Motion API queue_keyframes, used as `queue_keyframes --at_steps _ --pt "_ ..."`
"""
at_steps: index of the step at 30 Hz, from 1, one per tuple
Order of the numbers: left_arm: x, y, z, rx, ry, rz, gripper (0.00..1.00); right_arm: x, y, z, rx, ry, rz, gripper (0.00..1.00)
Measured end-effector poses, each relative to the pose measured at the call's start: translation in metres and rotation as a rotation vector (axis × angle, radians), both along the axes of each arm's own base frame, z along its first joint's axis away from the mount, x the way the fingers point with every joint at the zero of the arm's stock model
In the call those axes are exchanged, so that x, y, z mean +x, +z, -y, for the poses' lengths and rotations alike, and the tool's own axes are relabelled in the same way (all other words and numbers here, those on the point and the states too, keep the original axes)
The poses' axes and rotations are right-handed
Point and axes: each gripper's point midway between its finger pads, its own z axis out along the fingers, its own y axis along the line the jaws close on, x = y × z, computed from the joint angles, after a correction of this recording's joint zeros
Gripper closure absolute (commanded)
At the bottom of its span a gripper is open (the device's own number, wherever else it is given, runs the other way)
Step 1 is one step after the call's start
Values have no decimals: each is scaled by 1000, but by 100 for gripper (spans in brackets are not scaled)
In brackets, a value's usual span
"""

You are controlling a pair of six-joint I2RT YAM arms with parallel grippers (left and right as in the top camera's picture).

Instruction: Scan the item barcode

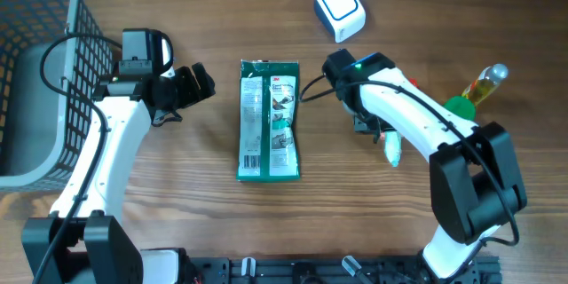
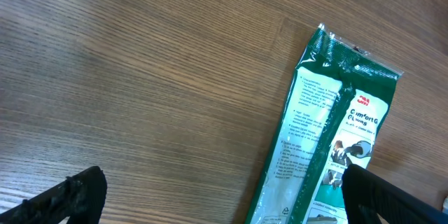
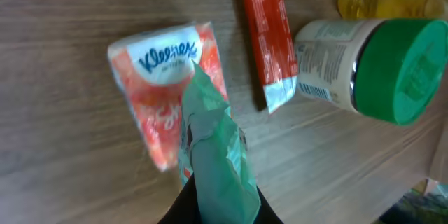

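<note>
Green packet [image 1: 270, 121] lies flat mid-worktop [image 1: 177, 222], with bare wood along every edge. Left pincer [image 1: 201, 87] gapes wide just off its upper-left corner. Right pincer [image 3: 215, 208] is clamped on a teal wrapper [image 3: 213, 147] over a Kleenex pack [image 3: 164, 77], with a green-capped jar [image 3: 392, 66] close beside.

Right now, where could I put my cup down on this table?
Bare wood: beyond the green packet, between basket and white scanner; also between packet and right arm's base. Crowded at right: bottle, tissue pack, and the right hand gripping a teal wrapper.
</note>
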Motion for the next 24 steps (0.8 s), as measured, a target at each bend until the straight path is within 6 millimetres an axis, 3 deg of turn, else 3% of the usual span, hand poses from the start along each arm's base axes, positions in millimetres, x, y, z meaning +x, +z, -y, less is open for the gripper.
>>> queue_keyframes --at_steps 2,3,8,11,14,17,19,24 --pt "0 0 0 0 0 0 0 1 -7 5 -12 -4 17 35" --pt "0 0 0 0 0 0 0 2 -10 9 -17 -13 25 32" --pt "0 0 0 0 0 0 0 -1 -9 16 -23 -33 8 24" --pt "0 0 0 0 0 0 0 3 12 8 16 -36 10 15" --pt "0 0 0 0 0 0 0 23 46 -28 249 -22 128 14" --pt "0 0 0 0 0 0 0 26 80 -84 599 58 171 12" --pt "0 0 0 0 0 0 0 22 84 -106 725 91 139 12" --pt "0 0 0 0 0 0 0 16 77 -139 874 145 100 10"
